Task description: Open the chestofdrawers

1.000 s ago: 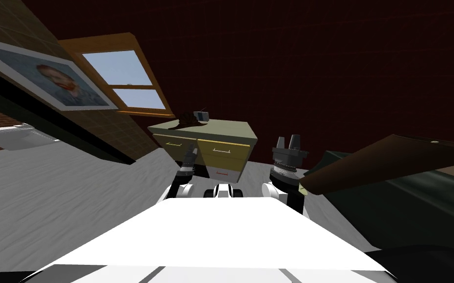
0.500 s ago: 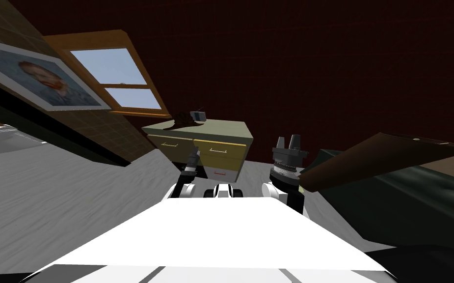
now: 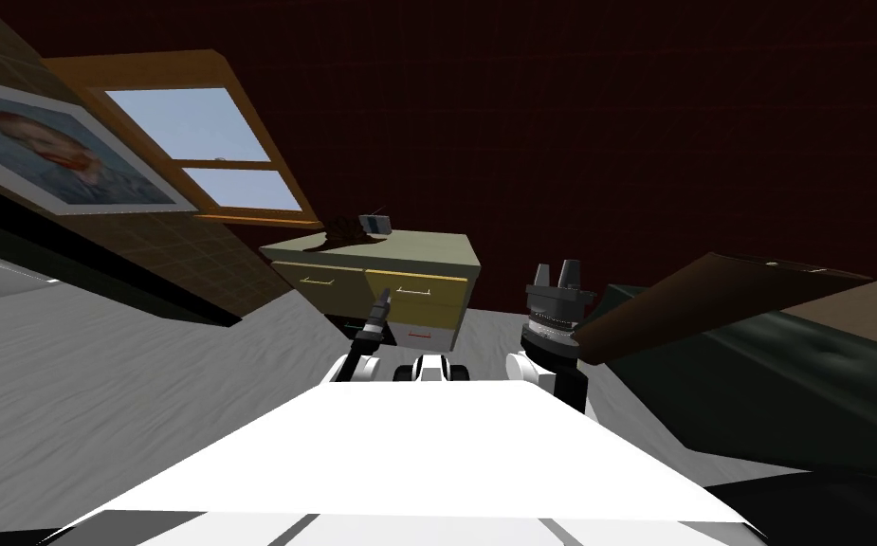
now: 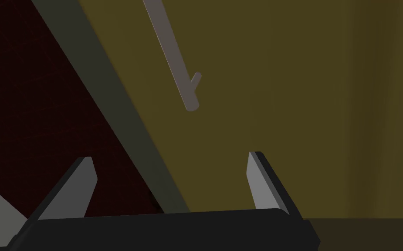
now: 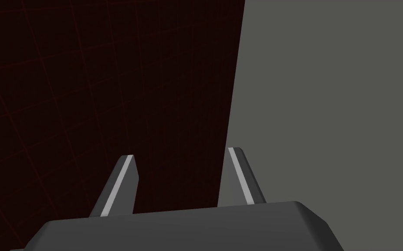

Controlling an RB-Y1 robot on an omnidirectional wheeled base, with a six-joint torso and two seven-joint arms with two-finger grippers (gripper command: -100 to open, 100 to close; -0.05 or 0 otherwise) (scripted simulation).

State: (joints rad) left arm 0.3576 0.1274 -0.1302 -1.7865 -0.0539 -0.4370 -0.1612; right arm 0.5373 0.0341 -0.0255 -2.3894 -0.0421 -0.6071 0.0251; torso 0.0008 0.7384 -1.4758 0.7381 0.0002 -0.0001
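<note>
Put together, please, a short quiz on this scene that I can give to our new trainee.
1. True or false: the left gripper is shut on the drawer handle.
2. Which gripper faces the front of the chest of drawers? A) left B) right
3. Fill in: the fingers of the right gripper stand ___.
Key: 1 false, it is open, with the handle beyond its fingertips; 2 A; 3 open.

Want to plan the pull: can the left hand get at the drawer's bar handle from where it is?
Probably yes. The left hand is open, facing the olive drawer front, and the bar handle lies ahead, its end in line with the gap between the fingers, nothing in between. It isn't touching yet.
</note>
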